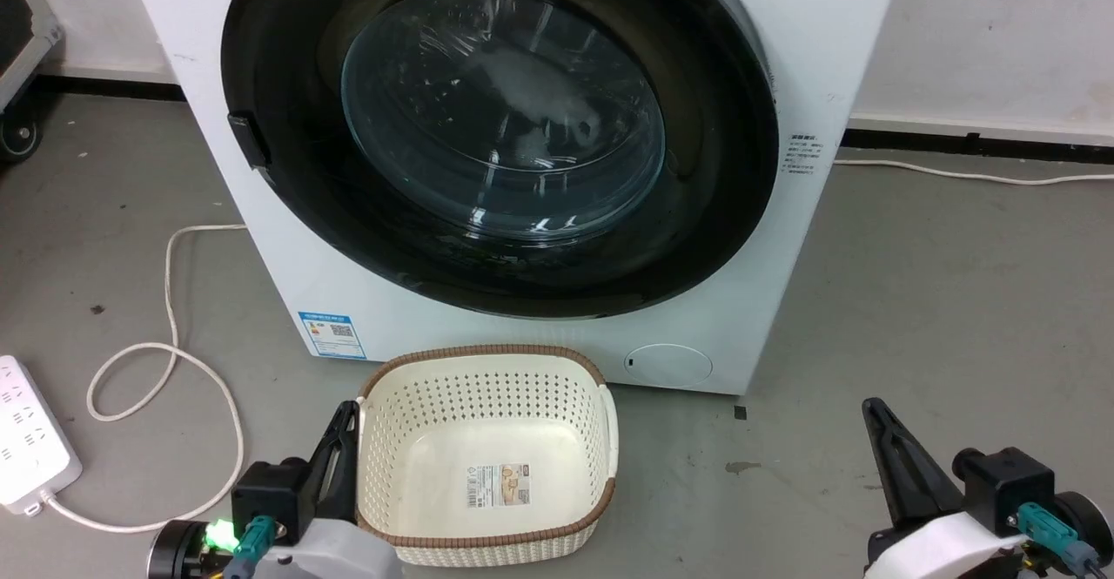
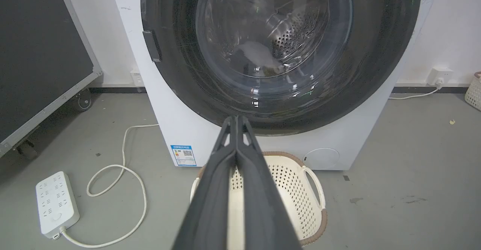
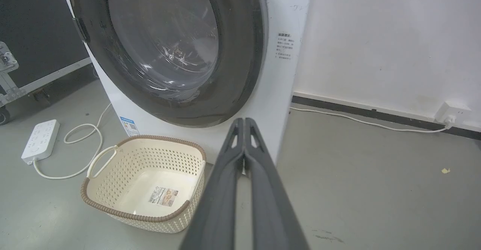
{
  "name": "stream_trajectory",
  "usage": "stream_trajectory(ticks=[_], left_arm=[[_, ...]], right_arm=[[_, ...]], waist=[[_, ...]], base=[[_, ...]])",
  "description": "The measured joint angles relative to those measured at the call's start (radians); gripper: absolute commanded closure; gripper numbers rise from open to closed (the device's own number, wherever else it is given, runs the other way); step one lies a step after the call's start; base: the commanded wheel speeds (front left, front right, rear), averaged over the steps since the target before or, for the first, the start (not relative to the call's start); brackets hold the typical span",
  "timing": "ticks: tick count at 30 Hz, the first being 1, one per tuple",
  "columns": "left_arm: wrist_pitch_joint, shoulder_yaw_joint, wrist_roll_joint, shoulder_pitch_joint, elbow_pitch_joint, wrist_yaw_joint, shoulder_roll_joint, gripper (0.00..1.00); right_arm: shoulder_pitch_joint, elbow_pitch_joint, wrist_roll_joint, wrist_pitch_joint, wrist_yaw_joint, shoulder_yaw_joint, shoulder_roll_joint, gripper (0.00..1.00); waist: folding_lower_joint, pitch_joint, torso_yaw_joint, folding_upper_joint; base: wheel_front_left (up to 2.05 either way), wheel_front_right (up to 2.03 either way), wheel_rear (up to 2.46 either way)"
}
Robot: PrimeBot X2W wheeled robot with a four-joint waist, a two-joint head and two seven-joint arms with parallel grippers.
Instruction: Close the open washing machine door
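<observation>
The white washing machine [image 1: 522,335] stands straight ahead on the grey floor. Its washing machine door [image 1: 500,117], with a wide black rim and a bulging clear glass bowl, lies flat against the machine's front; I see no gap around the rim. The steel drum shows through the glass in the left wrist view. My left gripper [image 1: 348,414] hangs low at the lower left, shut and empty, well short of the door [image 2: 270,39]. Low at the lower right is my right gripper [image 1: 873,409], also shut and empty, its fingers pressed together [image 3: 244,120].
A cream perforated laundry basket [image 1: 383,440] with a brown rim sits on the floor just in front of the machine, between my grippers. A white power strip [image 1: 26,440] and its looping cable [image 1: 165,361] lie at the left. A black wheeled case [image 2: 37,54] stands at the far left.
</observation>
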Motion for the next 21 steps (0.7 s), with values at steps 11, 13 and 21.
stream_trajectory(ticks=[11, 13, 21], left_arm=[[0.023, 0.006, 0.009, -0.003, -0.012, 0.009, -0.006, 1.0], [0.028, 0.007, 0.01, -0.003, -0.014, 0.013, -0.007, 1.0], [0.041, 0.011, 0.017, -0.003, -0.024, 0.014, -0.009, 1.0]], right_arm=[[-0.003, -0.013, -0.007, 0.021, 0.0, 0.008, 0.0, 1.0], [-0.006, -0.016, -0.011, 0.028, 0.0, 0.009, 0.0, 1.0], [-0.01, -0.024, -0.018, 0.041, 0.0, 0.016, 0.0, 1.0]], waist=[[0.0, -0.001, -0.007, 0.0], [0.0, -0.001, -0.009, 0.0], [0.0, -0.001, -0.014, 0.0]], base=[[0.0, 0.0, 0.0], [0.0, 0.0, 0.0], [0.0, 0.0, 0.0]])
